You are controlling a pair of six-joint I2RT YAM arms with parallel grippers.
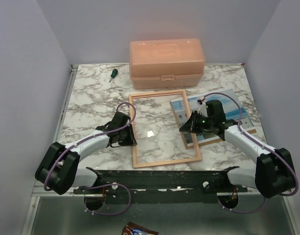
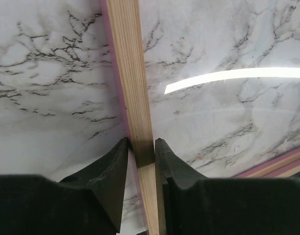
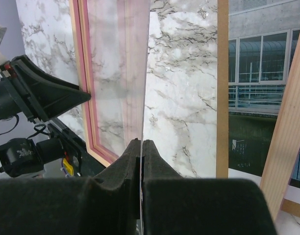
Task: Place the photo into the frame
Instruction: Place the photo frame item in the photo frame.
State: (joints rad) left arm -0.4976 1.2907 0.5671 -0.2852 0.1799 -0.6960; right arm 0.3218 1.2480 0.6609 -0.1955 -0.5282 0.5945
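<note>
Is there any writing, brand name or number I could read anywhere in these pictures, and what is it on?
No text here is readable.
On the photo, small pale marks sit on the dark part: too blurred to read.
What looks like a wrapper below the arm bases has print too small to read.

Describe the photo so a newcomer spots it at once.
Find the peach plastic box at the far edge of the table. Before it lies the wooden frame; the photo lies right of that, under the right arm. It alone is a blue-and-white print.
</note>
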